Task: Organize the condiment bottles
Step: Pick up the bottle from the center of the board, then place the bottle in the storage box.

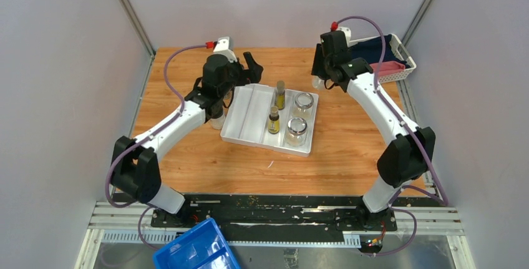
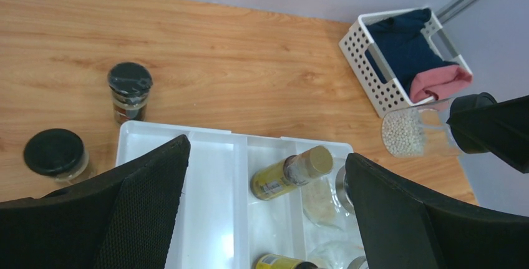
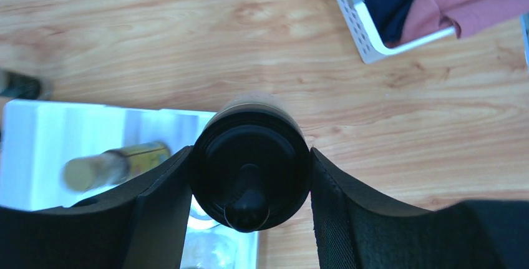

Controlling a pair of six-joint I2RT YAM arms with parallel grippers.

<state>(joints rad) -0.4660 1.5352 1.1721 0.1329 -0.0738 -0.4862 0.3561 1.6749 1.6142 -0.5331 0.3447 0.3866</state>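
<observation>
right gripper (image 3: pixel 248 185) clamps round black-lidded clear jar (image 3: pixel 249 150)

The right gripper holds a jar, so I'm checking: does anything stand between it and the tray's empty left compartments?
Yes: two glass jars and two yellow-labelled bottles stand in the tray compartments between, and the open left gripper hovers near the empty ones.

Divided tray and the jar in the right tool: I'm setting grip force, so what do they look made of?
The divided tray looks like glossy white plastic: opaque, rounded walls, bright glare. The black-lidded jar in the right tool is clear, glass or hard plastic, I cannot tell which; white pellets show through. Its lid looks like glossy black plastic.
</observation>
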